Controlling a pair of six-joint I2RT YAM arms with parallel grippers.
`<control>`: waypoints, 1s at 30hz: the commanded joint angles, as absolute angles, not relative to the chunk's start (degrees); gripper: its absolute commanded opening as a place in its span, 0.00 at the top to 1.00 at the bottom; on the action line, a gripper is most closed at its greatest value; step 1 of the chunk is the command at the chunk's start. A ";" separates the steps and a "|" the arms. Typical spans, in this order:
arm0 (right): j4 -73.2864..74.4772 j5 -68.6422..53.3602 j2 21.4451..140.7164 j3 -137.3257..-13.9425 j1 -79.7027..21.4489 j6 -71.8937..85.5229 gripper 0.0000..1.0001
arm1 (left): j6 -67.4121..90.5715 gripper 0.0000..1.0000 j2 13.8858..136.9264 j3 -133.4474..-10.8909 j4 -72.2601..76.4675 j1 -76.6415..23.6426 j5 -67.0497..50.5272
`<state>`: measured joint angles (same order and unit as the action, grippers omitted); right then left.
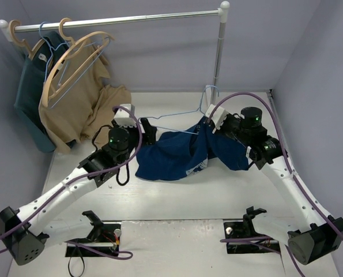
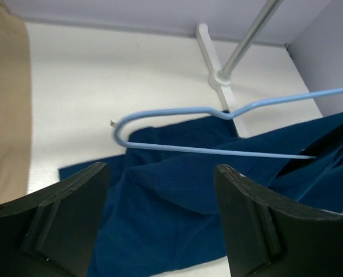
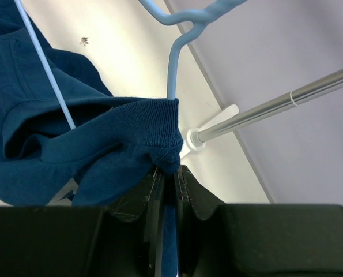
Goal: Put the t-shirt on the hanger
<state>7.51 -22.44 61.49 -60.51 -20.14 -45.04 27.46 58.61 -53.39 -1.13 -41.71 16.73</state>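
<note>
Jaws of right gripper (image 3: pixel 166 173) pinch the collar rib of the t-shirt (image 3: pixel 56 156), which lies mid-table (image 1: pixel 177 196). Left gripper (image 2: pixel 159 170) jaws are spread, empty, over the cloth. Beyond, hanger (image 2: pixel 177 112): one arm inside the shirt, the other bare. Judgement: left stays open while right draws the collar across.

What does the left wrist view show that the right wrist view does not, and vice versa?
Only the left wrist view: the left tool, open above the t-shirt, and a tan garment at the left edge. Only the right wrist view: the right tool, shut on the t-shirt's ribbed edge. Both: the navy t-shirt, the hanger and the rack pole.
</note>
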 commanded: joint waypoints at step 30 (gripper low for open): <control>-0.18 -5.89 66.01 -64.86 -27.51 -37.00 1.00 | 38.23 0.42 89.38 -66.79 9.58 -62.05 37.35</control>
<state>4.97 -6.81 66.48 -61.71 -27.11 -37.50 37.32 90.02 -62.85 6.31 -61.58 35.33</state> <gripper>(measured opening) 0.118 0.581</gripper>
